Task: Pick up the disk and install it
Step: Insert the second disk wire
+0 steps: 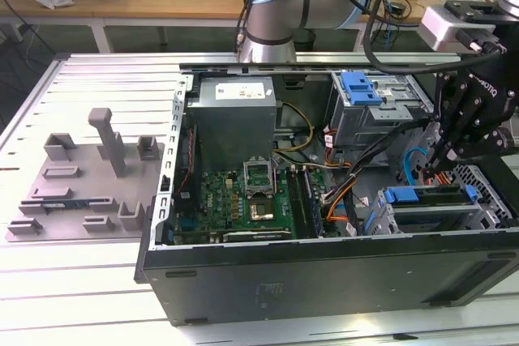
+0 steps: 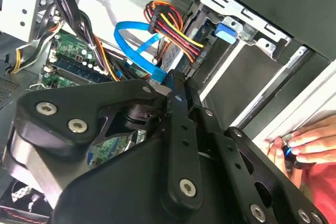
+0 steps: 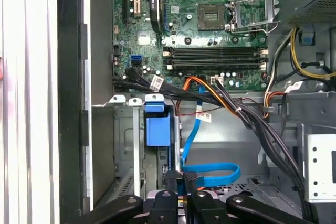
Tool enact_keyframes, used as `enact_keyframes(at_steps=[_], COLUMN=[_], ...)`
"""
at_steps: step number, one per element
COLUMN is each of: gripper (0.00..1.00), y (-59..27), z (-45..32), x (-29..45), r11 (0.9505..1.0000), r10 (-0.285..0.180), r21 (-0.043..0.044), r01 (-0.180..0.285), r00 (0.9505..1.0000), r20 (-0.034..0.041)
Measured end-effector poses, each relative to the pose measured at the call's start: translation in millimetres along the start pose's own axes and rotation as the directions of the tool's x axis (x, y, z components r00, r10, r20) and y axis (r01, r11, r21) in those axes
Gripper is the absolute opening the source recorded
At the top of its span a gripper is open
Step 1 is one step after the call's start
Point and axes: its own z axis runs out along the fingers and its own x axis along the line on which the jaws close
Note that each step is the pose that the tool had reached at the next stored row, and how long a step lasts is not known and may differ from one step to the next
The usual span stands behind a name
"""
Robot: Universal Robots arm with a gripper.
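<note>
One claw point(image 1: 438, 151) at right of the exterior view, fingers drawn close together, low inside the open computer case point(image 1: 324, 269). Disk point(image 1: 430, 200) seated on edge in drive cage point(image 1: 478, 200) at lower right, long axis running left-right, blue carrier uppermost.

Exterior view: high, looks obliquely down into open black metal computer case point(image 1: 324, 269) on slatted grey table point(image 1: 89, 281), most of case in frame. First wrist view: close, looks straight down past black gripper point(image 3: 182, 182) onto green motherboard point(image 3: 210, 30). Second wrist view: very close, tilted. Both wrist views share looped flat blue data cable point(image 3: 210, 174) point(image 2: 137, 38).
</note>
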Motion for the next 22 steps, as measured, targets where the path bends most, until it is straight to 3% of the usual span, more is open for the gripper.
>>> enact_keyframes(at_steps=[5, 8, 12, 22], gripper=[0.16, 0.16, 0.16, 0.16], y=[0.2, 6.8, 9.5, 9.5], z=[0.3, 1.2, 2.1, 2.7], x=[6.8, 11.1, 15.0, 16.6], r11=[0.9999, 0.9995, 0.999, 0.9989], r10=[0.0, 0.001, 0.001, 0.001], r21=[0.0157, 0.0314, 0.0443, 0.0463], r01=[-0.001, -0.001, -0.002, -0.002], r00=[1.0, 0.9998, 0.9998, 0.9997], r20=[0.0058, 0.0178, 0.0223, 0.0232])
